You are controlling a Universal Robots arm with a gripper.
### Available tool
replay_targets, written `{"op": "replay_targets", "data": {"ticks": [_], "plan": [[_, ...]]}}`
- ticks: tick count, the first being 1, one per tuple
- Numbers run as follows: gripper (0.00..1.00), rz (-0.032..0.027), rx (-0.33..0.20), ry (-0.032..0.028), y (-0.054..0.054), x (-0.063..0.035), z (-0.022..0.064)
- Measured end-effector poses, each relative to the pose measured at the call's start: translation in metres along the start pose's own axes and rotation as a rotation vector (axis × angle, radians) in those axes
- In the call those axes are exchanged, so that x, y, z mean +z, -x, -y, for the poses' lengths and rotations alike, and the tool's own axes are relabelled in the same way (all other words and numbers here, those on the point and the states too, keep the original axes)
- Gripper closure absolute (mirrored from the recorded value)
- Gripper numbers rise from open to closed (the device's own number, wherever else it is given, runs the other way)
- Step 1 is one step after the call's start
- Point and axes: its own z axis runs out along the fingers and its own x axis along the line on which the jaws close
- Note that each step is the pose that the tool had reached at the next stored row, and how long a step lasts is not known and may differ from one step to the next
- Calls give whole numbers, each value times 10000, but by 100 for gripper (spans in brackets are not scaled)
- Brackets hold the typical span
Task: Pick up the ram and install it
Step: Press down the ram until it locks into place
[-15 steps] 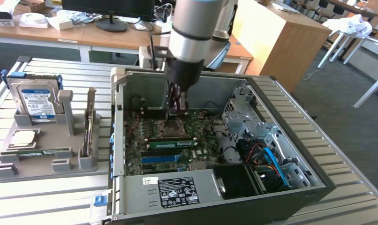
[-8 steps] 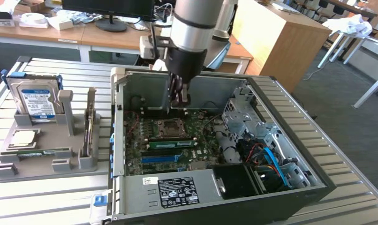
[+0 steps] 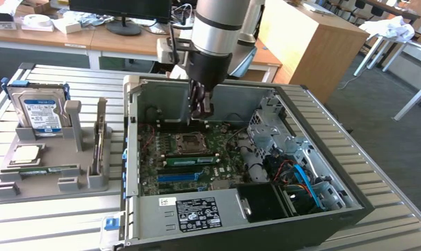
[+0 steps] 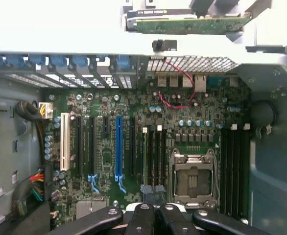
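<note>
One robot arm (image 3: pixel 218 31) reached into one open computer case (image 3: pixel 350 172); its gripper (image 3: pixel 200 107) hung over the motherboard (image 3: pixel 189 157), jaws closed together with nothing between them, fingers (image 4: pixel 141 218) meeting above the empty processor socket (image 4: pixel 192 178). One ram stick (image 3: pixel 39 170), green and flat, lay on the grey holder tray (image 3: pixel 50 151) outside the case, at about nine o'clock from the gripper in the exterior view. One hard drive (image 3: pixel 37 107) with a blue-white label, writing unreadable, stood at nine o'clock. One square silver chip (image 3: pixel 26 153) lay just above the stick. One white-and-black label (image 3: pixel 196 212), text illegible, sat on the case at six o'clock.
</note>
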Motion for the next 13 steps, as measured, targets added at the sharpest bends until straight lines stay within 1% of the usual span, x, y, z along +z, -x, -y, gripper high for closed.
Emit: {"op": "replay_targets", "data": {"ticks": [3,9,13], "plan": [[90,1,-1,33,-2,0,67],[90,1,3,132,-8,-2,223],[90,-1,4,183,-9,-3,301]]}}
